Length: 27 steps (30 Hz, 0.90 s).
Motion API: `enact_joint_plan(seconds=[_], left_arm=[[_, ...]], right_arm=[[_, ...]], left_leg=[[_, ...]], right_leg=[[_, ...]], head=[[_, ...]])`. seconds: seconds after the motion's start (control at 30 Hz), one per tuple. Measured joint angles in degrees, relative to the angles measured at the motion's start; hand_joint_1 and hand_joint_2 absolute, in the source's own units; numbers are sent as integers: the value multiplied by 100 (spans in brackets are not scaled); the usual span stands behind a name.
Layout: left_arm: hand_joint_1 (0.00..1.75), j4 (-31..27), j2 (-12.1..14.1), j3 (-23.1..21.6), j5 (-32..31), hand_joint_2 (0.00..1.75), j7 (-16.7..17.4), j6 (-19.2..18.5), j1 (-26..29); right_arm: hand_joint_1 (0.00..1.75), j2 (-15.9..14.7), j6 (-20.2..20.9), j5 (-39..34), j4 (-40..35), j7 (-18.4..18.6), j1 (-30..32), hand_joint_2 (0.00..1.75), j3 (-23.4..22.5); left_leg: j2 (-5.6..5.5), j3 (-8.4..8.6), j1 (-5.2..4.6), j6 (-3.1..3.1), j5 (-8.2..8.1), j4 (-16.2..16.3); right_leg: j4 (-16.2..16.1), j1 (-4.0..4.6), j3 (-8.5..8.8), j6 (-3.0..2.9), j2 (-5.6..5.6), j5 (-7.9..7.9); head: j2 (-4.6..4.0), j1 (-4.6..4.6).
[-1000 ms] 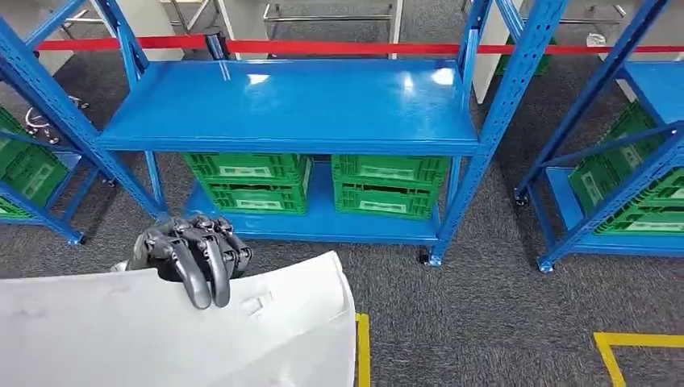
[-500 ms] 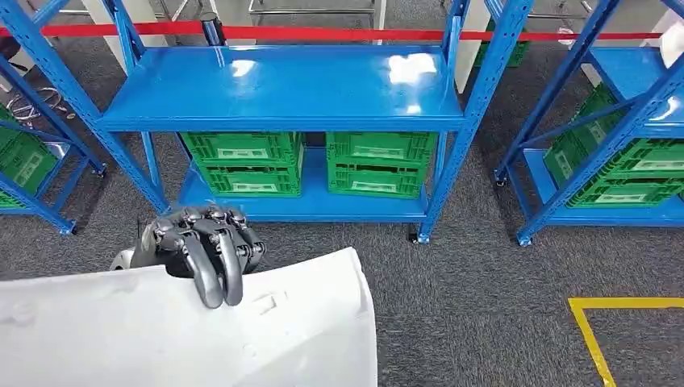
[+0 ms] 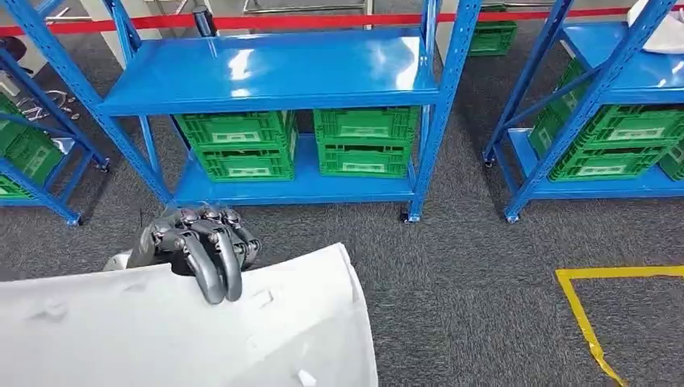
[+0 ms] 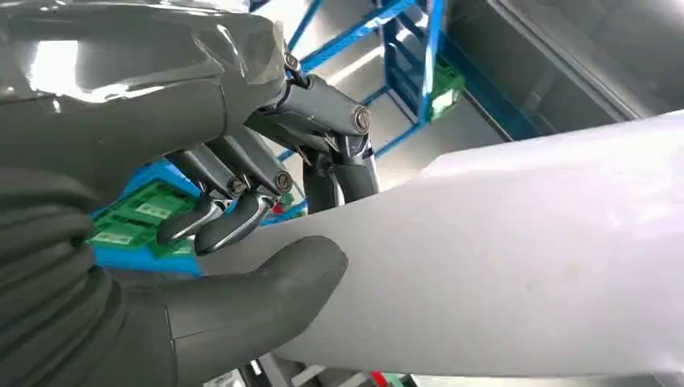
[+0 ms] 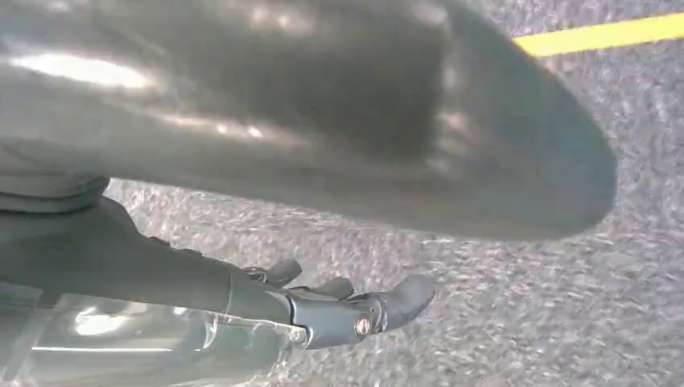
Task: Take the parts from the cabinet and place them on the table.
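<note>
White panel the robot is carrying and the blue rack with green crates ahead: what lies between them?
In the head view, bare grey carpet separates the white panel, gripped by the left hand, from the blue rack holding green crates.

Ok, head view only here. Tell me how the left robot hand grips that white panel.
Observer: The left robot hand pinches the white panel at its edge, with the thumb pressed on one face and the fingers on the other.
Operator: Report the right one.
Observer: The right robot hand hangs over grey carpet near a yellow line, fingers stretched out.
Operator: Confirm it's holding nothing.
Observer: Confirmed, it's holding nothing.
</note>
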Motion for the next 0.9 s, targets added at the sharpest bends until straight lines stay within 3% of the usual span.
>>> enact_joint_plan(seconds=[0.03, 0.07, 0.1, 0.13, 0.17, 0.23, 0.27, 0.3, 0.33, 0.37, 0.4, 0.43, 0.47, 0.5, 0.53, 0.57, 0.6, 0.63, 0.67, 0.73, 0.77, 0.8, 0.83, 0.9], left_arm=[[175, -7, 2, 4, 2, 175, 11, -2, -1], [175, -15, 2, 4, 2, 175, 22, -18, -7], [175, -35, -7, 4, 11, 175, 32, -39, -19], [175, -48, -15, 2, 26, 175, 50, -66, -29], [175, -55, -18, 0, 55, 175, 50, -81, -32], [175, -55, -9, 0, 70, 175, 52, -92, -45], [175, -55, -17, -4, 72, 175, 52, -103, -45], [175, -46, -26, -13, 79, 175, 44, -107, -55], [175, -42, -33, -15, 85, 175, 30, -118, -68], [175, -37, -44, -18, 107, 175, 17, -136, -62], [175, -24, -57, -28, 118, 175, 17, -140, -52], [175, -7, -59, -39, 120, 175, 17, -140, -45], [175, 9, -63, -50, 125, 175, 17, -140, -37], [175, 24, -66, -59, 127, 175, 15, -140, -33], [175, 39, -70, -68, 127, 175, 15, -140, -32], [175, 55, -70, -77, 129, 175, 15, -146, -33], [175, 61, -72, -83, 131, 175, 13, -153, -33], [175, 59, -72, -81, 136, 175, 9, -155, -39], [175, 61, -72, -85, 138, 175, 4, -173, -27], [175, 77, -70, -90, 146, 175, -2, -190, -33], [175, 85, -64, -90, 146, 175, -2, -190, -29], [175, 90, -61, -90, 146, 175, -2, -192, -26], [175, 94, -59, -87, 142, 175, -2, -192, -27], [175, 98, -55, -87, 144, 175, -2, -192, -27]], right_arm=[[0, 7, 2, -11, 2, 9, -7, 0, 4], [0, 11, 90, -46, 2, 72, -10, 0, 4], [0, 34, 235, -59, -6, 170, -24, 0, 9], [0, 35, 427, -98, -4, 227, -13, 0, 20], [0, 26, 682, -148, -4, 277, 11, 0, 20], [0, 15, 1140, -192, -2, 367, 29, 0, 22], [0, 13, 1297, -208, -4, 389, 55, 0, 26], [0, 13, 1364, -225, -4, 409, 73, 0, 33], [0, 7, 1397, -234, -4, 446, 100, 0, 42], [0, -9, 1403, -236, -4, 485, 116, 0, 50], [0, -26, 1427, -240, -2, 492, 132, 0, 55], [0, -31, 1471, -245, -2, 509, 133, 0, 59], [0, -26, 1486, -249, -2, 527, 135, 0, 63], [0, -22, 1497, -249, -2, 550, 139, 0, 68], [0, -28, 1510, -249, -2, 571, 143, 0, 77], [0, -35, 1525, -251, -2, 573, 143, 0, 83], [0, -35, 1556, -251, -4, 566, 136, 0, 90], [0, -61, 1585, -254, -2, 553, 128, 0, 94], [0, -65, 1629, -258, -4, 551, 128, 0, 98], [0, -83, 1698, -260, -2, 553, 153, 0, 111], [0, -72, 1705, -260, -2, 560, 184, 0, 131], [0, -83, 1709, -260, -2, 562, 176, 0, 142], [0, -85, 1711, -260, -2, 562, 177, 0, 144], [0, -85, 1718, -260, -2, 562, 180, 0, 149]], left_leg=[[-10, 330, -4, 42, 166, -372], [-25, 761, -23, 111, 228, -917], [-66, 1176, -62, 215, 35, -1482], [-58, 1415, -70, 242, -153, -1893], [-56, 1366, -109, 219, -85, -1810], [-41, 1266, -177, 312, 25, -1886], [-25, 1279, -165, 378, 216, -2089], [7, 1272, -139, 388, 334, -2172], [-8, 1201, -136, 437, 464, -2221], [-8, 1082, -142, 439, 547, -2222], [-4, 975, -147, 440, 633, -2219], [0, 858, -150, 438, 723, -2210], [9, 746, -150, 430, 803, -2200], [18, 626, -147, 417, 882, -2187], [22, 498, -138, 397, 957, -2149], [23, 360, -125, 367, 1013, -2078], [24, 246, -135, 328, 1044, -1960], [33, 118, -152, 304, 1054, -1837], [48, 101, -153, 276, 1101, -1799], [54, 93, -128, 231, 1190, -1795], [54, 80, -102, 205, 1230, -1790], [21, 34, -83, 150, 1007, -1700], [13, -21, -70, 104, 648, -1448], [6, -210, -30, 28, -5, -597]], right_leg=[[-1, 16, -86, 13, 2, 70], [-3, 27, -149, 18, 12, 140], [-2, -4, -162, 39, 12, 187], [-18, 21, -179, 86, 14, 238], [-63, -33, -170, 142, 7, 303], [-154, -68, -165, 219, 13, 444], [-207, -16, -180, 250, 25, 516], [-140, -35, -269, 202, 16, 348], [103, -15, -352, 101, 24, -13], [479, 2, -434, 40, 28, -369], [919, 3, -538, 27, 28, -638], [1332, 4, -593, 70, 28, -744], [1569, -2, -575, 144, 28, -684], [1581, -17, -466, 245, 26, -507], [1377, -35, -239, 340, 24, -301], [973, -49, 94, 388, 23, -197], [413, -66, 529, 366, 21, -315], [-192, -20, 934, 304, 31, -618], [-206, -12, 885, 224, 35, -707], [-163, 21, 817, 173, 38, -671], [-168, -45, 779, 106, 32, -614], [-166, -38, 746, 65, 2, -559], [-164, -37, 696, 22, -5, -498], [-155, -33, 591, 20, -6, -378]], head=[[0, -2], [0, 0], [2, 8], [0, 11], [0, 13], [0, -37], [0, -35], [0, -26], [0, -11], [0, -4], [0, -2], [0, -2], [0, 0], [0, -2], [0, -2], [0, -2], [0, 2], [0, 20], [2, -9], [0, -15], [0, -7], [0, -9], [0, -17], [0, -22]])
